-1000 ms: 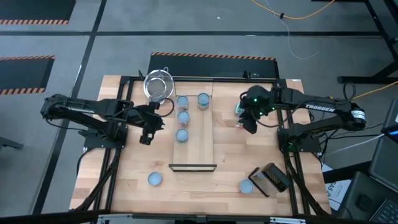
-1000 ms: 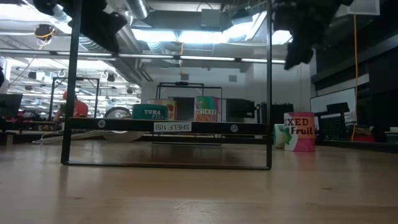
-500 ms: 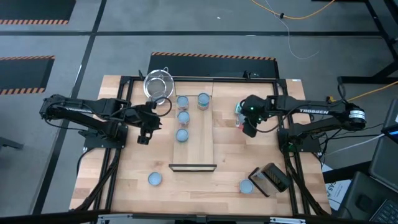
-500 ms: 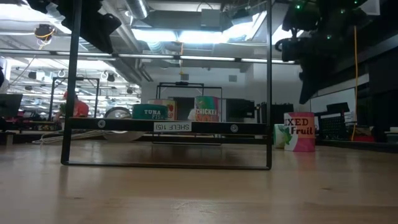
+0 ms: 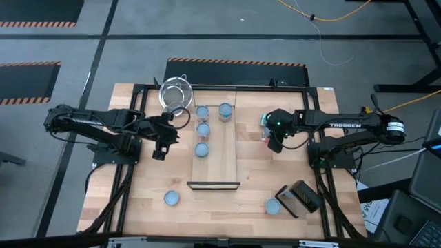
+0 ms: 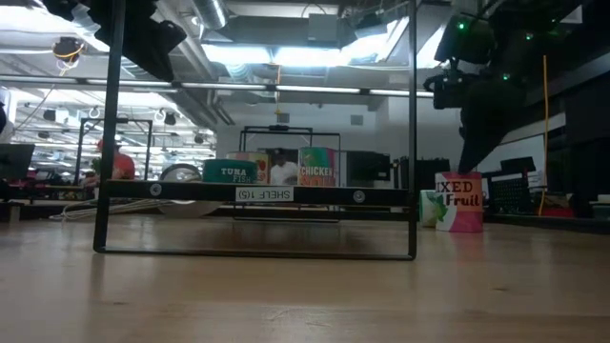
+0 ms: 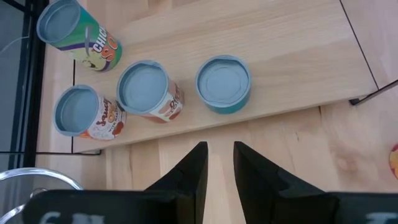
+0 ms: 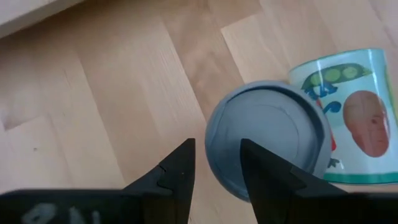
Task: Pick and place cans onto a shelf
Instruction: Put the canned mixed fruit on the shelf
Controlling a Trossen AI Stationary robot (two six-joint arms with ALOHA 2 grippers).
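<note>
The shelf (image 5: 219, 162), a long light wood board, lies mid-table with a black bar at its near end. Several blue-topped cans (image 7: 223, 83) stand upright on its far half. My left gripper (image 7: 219, 163) hangs open to the left of the shelf (image 5: 160, 152), with nothing between its fingers. My right gripper (image 8: 215, 167) is open and points steeply down over two cans on the table right of the shelf: a grey-topped can (image 8: 268, 133) and a pea-labelled can (image 8: 352, 93) lying on its side behind it. In the low view the gripper (image 6: 474, 152) hangs just above the fruit-labelled can (image 6: 459, 202).
A wire strainer (image 5: 175, 94) sits at the far left of the shelf. Single cans stand near the front edge at left (image 5: 171, 198) and right (image 5: 273, 206), the latter beside a dark box (image 5: 299, 197). A black frame (image 6: 257, 193) carries the shelf.
My right gripper has come down toward the two cans right of the shelf and tipped to point more steeply downward. Its finger gap looks the same. The cans have not moved.
</note>
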